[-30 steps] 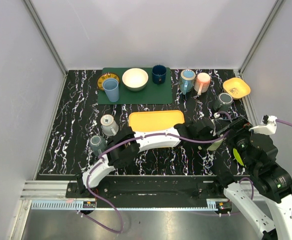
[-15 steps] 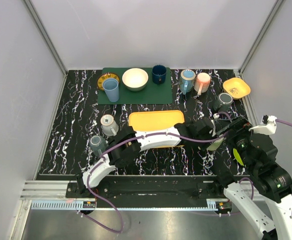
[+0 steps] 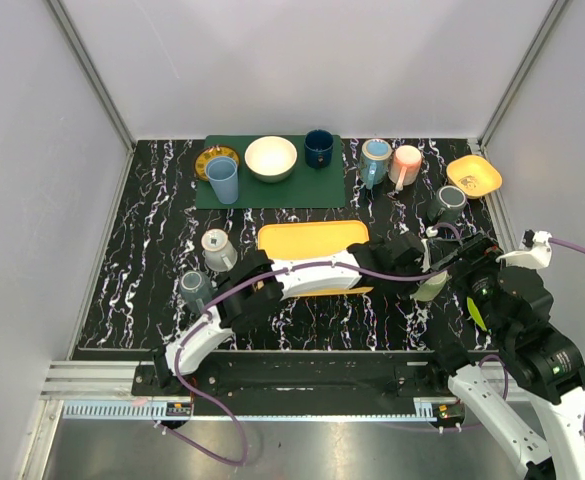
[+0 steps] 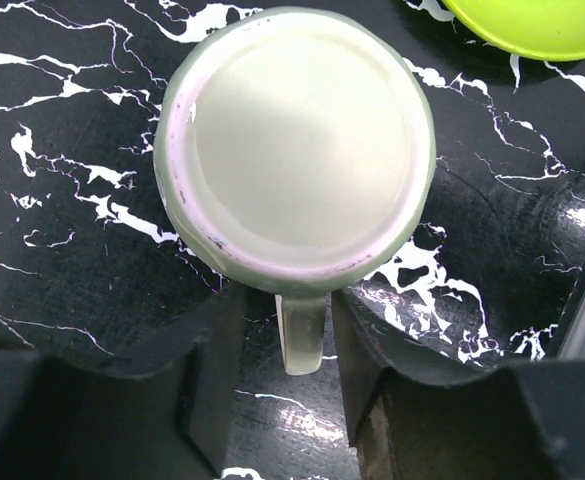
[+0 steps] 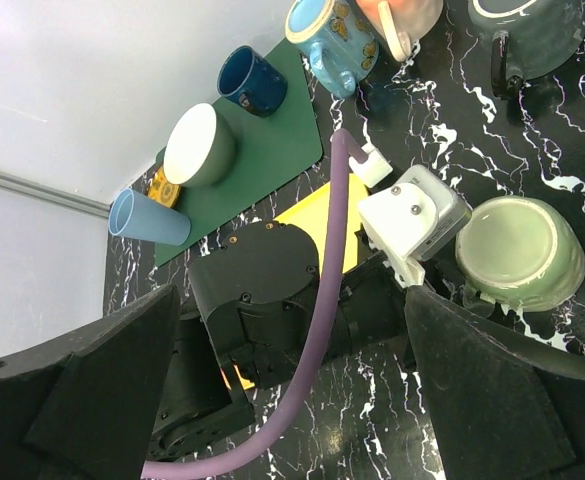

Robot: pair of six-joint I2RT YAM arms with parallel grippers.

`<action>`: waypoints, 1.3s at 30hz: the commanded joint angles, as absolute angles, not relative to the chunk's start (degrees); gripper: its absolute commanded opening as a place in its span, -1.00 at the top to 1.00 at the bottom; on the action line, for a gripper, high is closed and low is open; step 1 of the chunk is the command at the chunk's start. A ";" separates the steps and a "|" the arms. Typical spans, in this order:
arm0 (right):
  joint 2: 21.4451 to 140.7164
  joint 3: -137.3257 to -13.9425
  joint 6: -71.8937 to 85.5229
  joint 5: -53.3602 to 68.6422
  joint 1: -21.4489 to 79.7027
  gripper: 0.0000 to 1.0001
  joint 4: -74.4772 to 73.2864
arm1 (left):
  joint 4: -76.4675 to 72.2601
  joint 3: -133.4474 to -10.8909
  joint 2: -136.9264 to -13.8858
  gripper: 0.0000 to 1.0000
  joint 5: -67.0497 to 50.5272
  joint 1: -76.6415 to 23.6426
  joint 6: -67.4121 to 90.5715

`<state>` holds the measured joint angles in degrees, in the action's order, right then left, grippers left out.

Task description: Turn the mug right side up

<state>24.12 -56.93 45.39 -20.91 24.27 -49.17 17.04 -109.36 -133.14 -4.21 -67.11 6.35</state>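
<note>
Sitting upside down on the black marbled tabletop (image 3: 152, 200), just right of the yellow tray (image 3: 312, 238), the pale green mug (image 4: 297, 150) shows its flat base to the left wrist camera, with its handle (image 4: 302, 335) pointing back toward that arm. The left tool (image 4: 290, 345) is spread apart low over the tabletop, one finger on either side of the handle with a sliver of gap on each side, gripping neither. The right tool (image 5: 292, 300) hangs above the mug with its fingers wide apart.
</note>
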 commanded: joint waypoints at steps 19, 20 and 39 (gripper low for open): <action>23.55 -60.02 39.56 -22.14 24.43 -0.99 -47.99 | 7.93 -98.22 -123.34 1.00 -6.77 -65.92 7.90; 23.82 -60.81 38.16 -22.50 24.52 -1.00 -47.99 | 5.13 -96.35 -121.74 1.00 -6.59 -65.83 9.48; 24.61 -68.56 31.37 -10.48 24.43 -0.89 -44.74 | -18.34 -64.89 -79.67 1.00 -5.00 -52.14 40.58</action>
